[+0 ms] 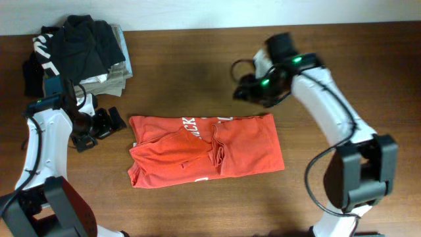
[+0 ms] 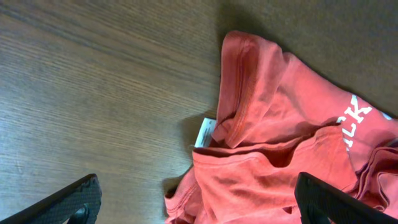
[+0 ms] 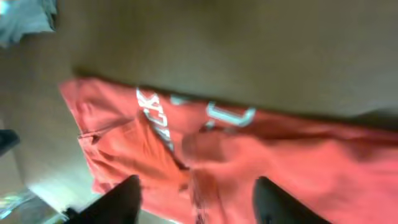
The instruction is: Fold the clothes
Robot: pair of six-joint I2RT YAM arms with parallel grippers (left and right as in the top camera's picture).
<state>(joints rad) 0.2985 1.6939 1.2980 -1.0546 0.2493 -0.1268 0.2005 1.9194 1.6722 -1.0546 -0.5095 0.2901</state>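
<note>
The red-orange T-shirt (image 1: pixel 204 150) lies partly folded in the middle of the table, both sides turned inward, white lettering showing along its far edge. It fills the right of the left wrist view (image 2: pixel 286 143), its white label showing, and most of the right wrist view (image 3: pixel 236 155). My left gripper (image 1: pixel 105 123) is open and empty, low over the table just left of the shirt's left edge. My right gripper (image 1: pixel 245 92) is half open and empty, raised above the table beyond the shirt's far right corner.
A pile of other clothes (image 1: pixel 82 52), a black garment with white print on top of folded khaki ones, sits at the back left corner. Bare wooden table (image 1: pixel 191 66) lies behind and in front of the shirt.
</note>
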